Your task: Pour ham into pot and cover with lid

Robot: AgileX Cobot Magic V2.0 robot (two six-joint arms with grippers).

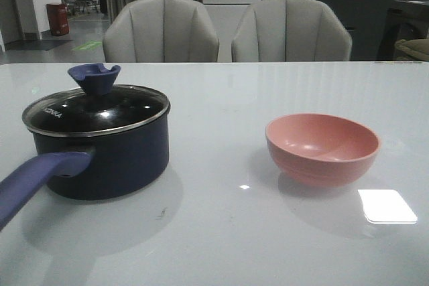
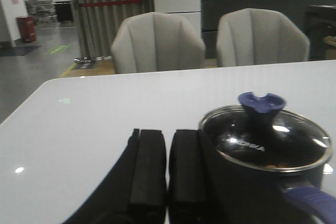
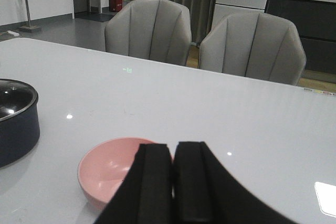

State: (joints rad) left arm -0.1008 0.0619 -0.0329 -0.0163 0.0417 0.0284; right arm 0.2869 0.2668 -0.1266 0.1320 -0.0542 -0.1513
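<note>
Straight ahead in the front view, the dark navy saucepan (image 1: 100, 159) sits at the left of the frame on the pale glossy table (image 1: 221, 246), its long purple-blue handle (image 1: 37, 182) running toward the lower left corner. A round dark glass lid with a steel rim (image 1: 97, 112) rests on top of the pot, closing it, with the blue-purple notched knob (image 1: 94, 77) upright and white lettering near the lid's left edge. Well apart to the right stands the pink bowl (image 1: 323, 147), upright, with nothing visible inside. Two grey upholstered chairs (image 1: 161, 31) stand behind the table. No arm shows in this view, and the ham cannot be seen.

Next, the left wrist view has the left gripper (image 2: 167, 174) at the bottom centre, its two black fingers (image 2: 148, 169) pressed nearly together and holding nothing. Just beside them, at the lower right, is the covered pot (image 2: 247, 187); the lid (image 2: 265, 145) lies flat on it.

Lastly, the right wrist view shows the right gripper (image 3: 173, 182) at the bottom centre, fingers (image 3: 155, 182) closed against each other and empty. The pink bowl (image 3: 110, 174) lies just beyond them at lower left, and the pot's edge (image 3: 18, 124) shows at the far left.
</note>
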